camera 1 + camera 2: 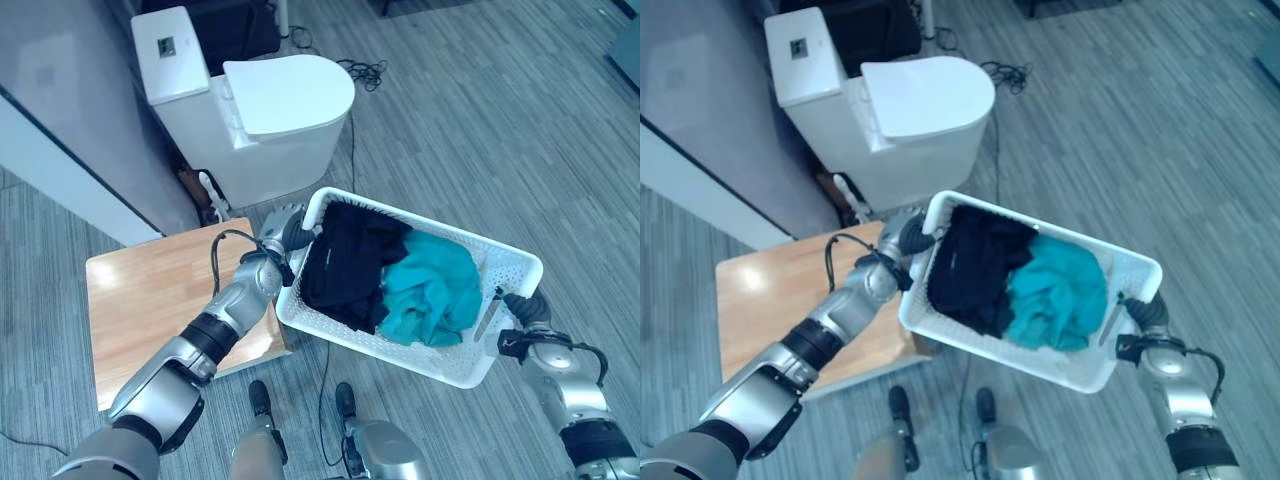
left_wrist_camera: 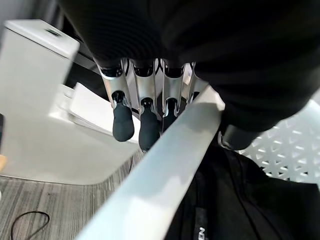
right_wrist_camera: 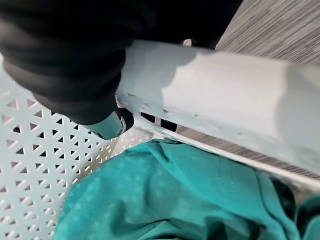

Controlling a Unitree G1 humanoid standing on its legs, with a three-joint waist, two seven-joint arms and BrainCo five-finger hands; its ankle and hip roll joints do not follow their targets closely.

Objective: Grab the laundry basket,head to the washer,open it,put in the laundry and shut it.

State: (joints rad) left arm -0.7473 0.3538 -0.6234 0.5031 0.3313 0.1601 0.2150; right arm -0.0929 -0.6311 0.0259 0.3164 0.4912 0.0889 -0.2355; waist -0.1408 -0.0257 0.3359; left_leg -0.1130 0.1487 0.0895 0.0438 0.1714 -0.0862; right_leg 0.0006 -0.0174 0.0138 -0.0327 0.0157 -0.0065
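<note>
A white perforated laundry basket (image 1: 515, 265) hangs between my two hands, over the floor just right of a low wooden table. Inside it lie a black garment (image 1: 345, 265) and a teal garment (image 1: 435, 290). My left hand (image 1: 285, 235) is shut on the basket's left end: its fingers (image 2: 142, 125) sit outside the rim (image 2: 170, 160), with the thumb (image 2: 235, 135) inside against the black cloth. My right hand (image 1: 520, 310) grips the right end, its thumb (image 3: 107, 122) inside the wall, under the rim (image 3: 225, 95) and above the teal cloth (image 3: 175, 200).
A white toilet (image 1: 270, 110) stands straight ahead, close behind the basket. The low wooden table (image 1: 150, 300) is at my left, beside a grey wall panel (image 1: 70, 120). Black cables (image 1: 365, 70) lie on the striped floor past the toilet.
</note>
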